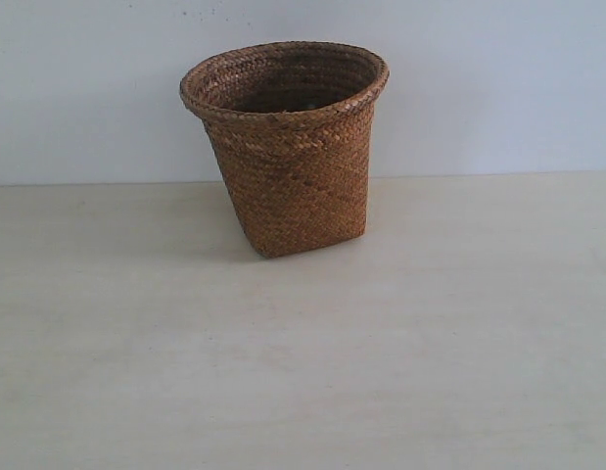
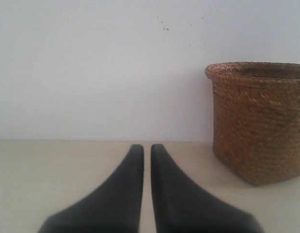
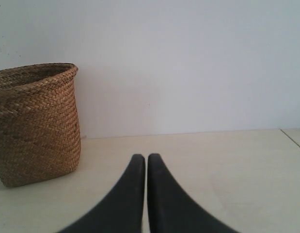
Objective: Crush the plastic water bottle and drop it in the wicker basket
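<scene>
The basket [image 1: 293,186] stands on the counter [image 1: 303,372], apart from the left fingers [image 2: 120,194] and right fingers [image 3: 125,199] (both pairs clenched together, empty).

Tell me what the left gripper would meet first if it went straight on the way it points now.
Likely the white wall. The left gripper points across the table straight at it, and the wicker basket stands off to one side of that line; depth is hard to judge.
</scene>
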`<state>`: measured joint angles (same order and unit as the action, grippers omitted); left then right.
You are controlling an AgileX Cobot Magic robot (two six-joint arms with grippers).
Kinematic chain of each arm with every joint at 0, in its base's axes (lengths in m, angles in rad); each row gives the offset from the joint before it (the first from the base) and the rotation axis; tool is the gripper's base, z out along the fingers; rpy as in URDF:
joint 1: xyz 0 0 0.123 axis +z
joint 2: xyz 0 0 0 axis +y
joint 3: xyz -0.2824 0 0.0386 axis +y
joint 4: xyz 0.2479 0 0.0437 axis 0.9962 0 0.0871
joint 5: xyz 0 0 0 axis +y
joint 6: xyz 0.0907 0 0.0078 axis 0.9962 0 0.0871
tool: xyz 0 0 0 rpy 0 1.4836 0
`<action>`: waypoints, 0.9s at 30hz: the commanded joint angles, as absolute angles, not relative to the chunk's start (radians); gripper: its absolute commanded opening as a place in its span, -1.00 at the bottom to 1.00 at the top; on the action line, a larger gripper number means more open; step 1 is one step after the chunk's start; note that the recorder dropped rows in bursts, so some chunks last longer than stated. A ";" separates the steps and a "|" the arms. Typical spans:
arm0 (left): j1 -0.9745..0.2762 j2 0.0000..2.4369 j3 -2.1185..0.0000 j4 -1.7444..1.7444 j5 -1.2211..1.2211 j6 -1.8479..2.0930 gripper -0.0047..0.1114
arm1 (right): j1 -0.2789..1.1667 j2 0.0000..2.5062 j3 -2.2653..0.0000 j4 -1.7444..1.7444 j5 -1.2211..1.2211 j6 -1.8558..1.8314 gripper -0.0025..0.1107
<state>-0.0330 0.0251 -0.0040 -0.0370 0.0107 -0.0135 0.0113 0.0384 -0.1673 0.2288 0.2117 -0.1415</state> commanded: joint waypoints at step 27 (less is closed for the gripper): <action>-0.007 0.000 0.000 -0.037 0.292 -0.007 -0.84 | 0.010 0.032 -0.162 0.230 0.207 -0.137 -0.96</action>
